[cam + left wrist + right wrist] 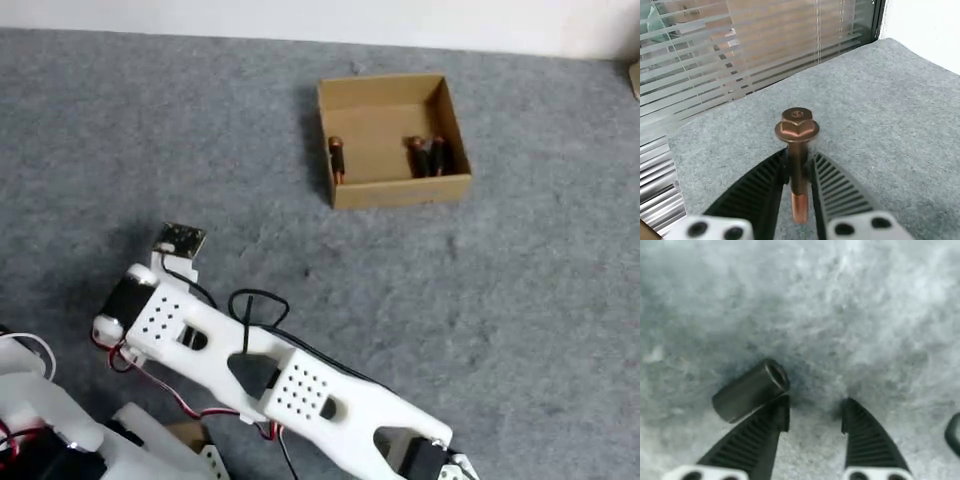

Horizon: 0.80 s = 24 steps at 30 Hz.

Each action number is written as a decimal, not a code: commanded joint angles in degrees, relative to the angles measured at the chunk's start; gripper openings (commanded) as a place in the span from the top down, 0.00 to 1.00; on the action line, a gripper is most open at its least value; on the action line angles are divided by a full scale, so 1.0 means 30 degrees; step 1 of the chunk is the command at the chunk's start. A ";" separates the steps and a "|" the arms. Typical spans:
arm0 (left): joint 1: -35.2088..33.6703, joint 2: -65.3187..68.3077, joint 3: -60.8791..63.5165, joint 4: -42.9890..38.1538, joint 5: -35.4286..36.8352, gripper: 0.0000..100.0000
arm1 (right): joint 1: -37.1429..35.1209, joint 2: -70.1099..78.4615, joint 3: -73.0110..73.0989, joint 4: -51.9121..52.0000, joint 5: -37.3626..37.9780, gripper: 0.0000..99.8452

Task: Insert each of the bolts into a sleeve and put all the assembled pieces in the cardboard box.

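My left gripper (799,161) is shut on a copper hex-head bolt (797,127), which stands head up between the fingers with its shank tip poking out below them. My right gripper (816,407) is open just above the grey carpet. A dark sleeve (750,390) lies on its side there, touching the outside of one fingertip (780,412), with its open end toward the gap. The cardboard box (395,192) sits at the far side of the table. It holds one assembled piece (336,160) by its left wall and two more (428,156) near its right wall.
A long white arm (290,385) stretches from the bottom right toward the left of the table, with loose cables over it. Another arm's base (40,430) is at the bottom left. A dark object (954,432) lies at the edge of the right wrist view. Window blinds (740,45) stand beyond the table.
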 commanded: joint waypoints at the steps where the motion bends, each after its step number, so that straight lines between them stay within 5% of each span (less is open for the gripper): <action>1: 0.0366 -0.0044 -0.0132 -0.0088 0.0147 1.00 | 0.0571 -0.0982 -0.0601 0.0337 0.6535 0.90; 3: 0.0366 0.0015 -0.0132 -0.0088 0.0147 1.00 | 0.0513 -0.1392 -0.0630 0.0337 0.8762 0.90; 11: 0.0366 0.0044 -0.0132 -0.0088 0.0147 1.00 | 0.1245 -0.3414 -0.0454 0.0337 0.9114 0.90; 17: 0.0366 0.0044 -0.0132 -0.0088 0.0147 1.00 | 0.0864 -0.4352 -0.0454 0.0278 1.7055 0.90; 24: 0.0366 0.0044 -0.0132 -0.0088 0.0147 1.00 | -0.1040 -0.4029 -0.0425 0.0337 2.2271 0.89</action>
